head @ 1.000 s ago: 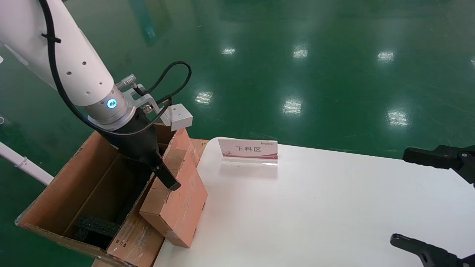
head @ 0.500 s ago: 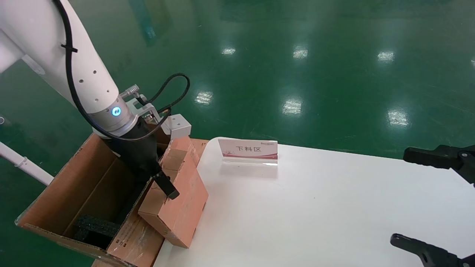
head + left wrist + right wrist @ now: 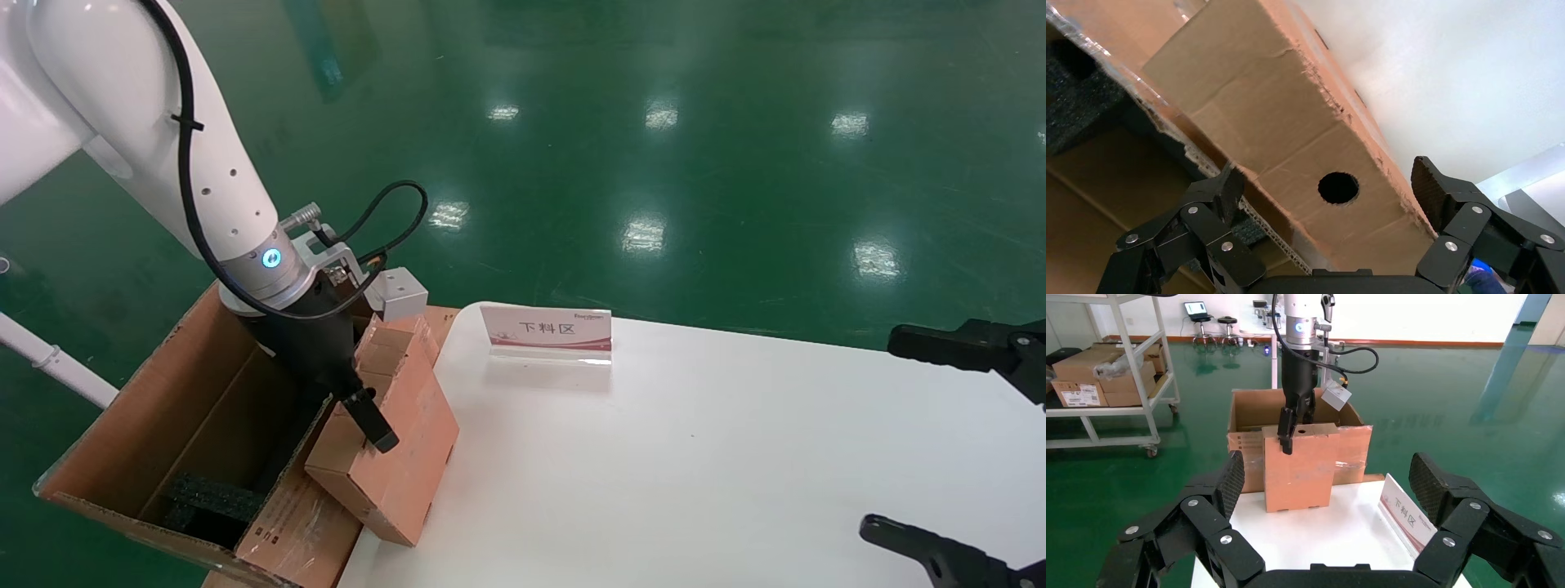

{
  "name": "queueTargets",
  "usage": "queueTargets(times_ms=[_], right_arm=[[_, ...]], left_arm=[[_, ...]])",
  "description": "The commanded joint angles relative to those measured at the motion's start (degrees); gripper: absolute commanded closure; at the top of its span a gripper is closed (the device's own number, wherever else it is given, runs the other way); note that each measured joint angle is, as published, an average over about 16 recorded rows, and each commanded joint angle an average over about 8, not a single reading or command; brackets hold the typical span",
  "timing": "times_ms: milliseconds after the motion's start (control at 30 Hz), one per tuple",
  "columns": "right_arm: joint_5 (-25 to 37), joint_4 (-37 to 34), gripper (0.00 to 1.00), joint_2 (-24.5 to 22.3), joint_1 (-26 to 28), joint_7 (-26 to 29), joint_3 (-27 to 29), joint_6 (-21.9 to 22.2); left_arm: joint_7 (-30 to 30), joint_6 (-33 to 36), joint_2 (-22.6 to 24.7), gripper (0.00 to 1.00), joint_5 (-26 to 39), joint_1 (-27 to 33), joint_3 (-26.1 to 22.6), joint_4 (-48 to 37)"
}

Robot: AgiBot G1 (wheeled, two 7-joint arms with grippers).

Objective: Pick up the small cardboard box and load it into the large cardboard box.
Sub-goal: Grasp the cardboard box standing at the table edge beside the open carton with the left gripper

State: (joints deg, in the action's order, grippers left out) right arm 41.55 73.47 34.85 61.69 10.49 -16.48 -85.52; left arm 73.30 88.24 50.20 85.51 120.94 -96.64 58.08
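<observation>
The small cardboard box (image 3: 400, 457), reddish-brown, stands on edge at the table's left end and leans against the large cardboard box (image 3: 188, 392). Its narrow top side with the round hole (image 3: 1338, 188) faces my left wrist camera. My left gripper (image 3: 359, 412) straddles that top side, open, one finger (image 3: 372, 420) down the box's table-side face and the other inside the large box's wall. Neither pad presses the small box (image 3: 1266, 110). Black foam (image 3: 204, 498) lies in the large box's bottom. My right gripper (image 3: 881, 431) hovers open at the table's right end.
A red-and-white sign (image 3: 546, 331) stands at the back of the white table (image 3: 695, 457). The large box sits at the table's left end, raised to about table height. In the right wrist view a trolley (image 3: 1107, 373) with cartons stands far behind.
My left gripper has sunk lower over the small box's top edge, its wrist shifting right. The small box has barely moved. The right arm is still.
</observation>
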Motion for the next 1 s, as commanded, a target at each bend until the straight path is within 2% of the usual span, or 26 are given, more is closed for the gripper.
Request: queueTargets(times_ms=[33,433,467,567,633,700,733,833,900,1000], right_arm=[[0.0,0.0,0.00,0.0,0.0,0.0,0.0,0.0],[0.0,0.0,0.00,0.0,0.0,0.0,0.0,0.0],[0.0,0.0,0.00,0.0,0.0,0.0,0.0,0.0],[0.0,0.0,0.01,0.0,0.0,0.0,0.0,0.0],[0.0,0.0,0.15,0.0,0.0,0.0,0.0,0.0],[0.0,0.0,0.39,0.0,0.0,0.0,0.0,0.0],[0.0,0.0,0.51,0.0,0.0,0.0,0.0,0.0],[0.0,0.0,0.88,0.0,0.0,0.0,0.0,0.0],[0.0,0.0,0.99,0.0,0.0,0.0,0.0,0.0],[0.0,0.0,1.00,0.0,0.0,0.0,0.0,0.0]], left_arm=[[-0.4,-0.2,0.1,0.00,-0.4,-0.3,0.0,-0.5],[-0.7,-0.5,-0.2,0.00,-1.3,-0.5,0.3,-1.0],[-0.7,-0.5,-0.2,0.08,-1.2,-0.5,0.3,-1.0],[-0.7,-0.4,-0.1,0.46,-1.1,-0.5,0.3,-0.9],[-0.6,-0.4,-0.1,0.71,-1.0,-0.4,0.3,-0.8],[-0.6,-0.4,-0.1,0.96,-0.9,-0.4,0.2,-0.8],[-0.6,-0.4,-0.1,1.00,-0.9,-0.4,0.2,-0.8],[-0.5,-0.3,0.0,1.00,-0.8,-0.4,0.2,-0.7],[-0.5,-0.3,0.0,1.00,-0.7,-0.4,0.2,-0.7],[-0.5,-0.3,0.0,1.00,-0.6,-0.3,0.2,-0.6]])
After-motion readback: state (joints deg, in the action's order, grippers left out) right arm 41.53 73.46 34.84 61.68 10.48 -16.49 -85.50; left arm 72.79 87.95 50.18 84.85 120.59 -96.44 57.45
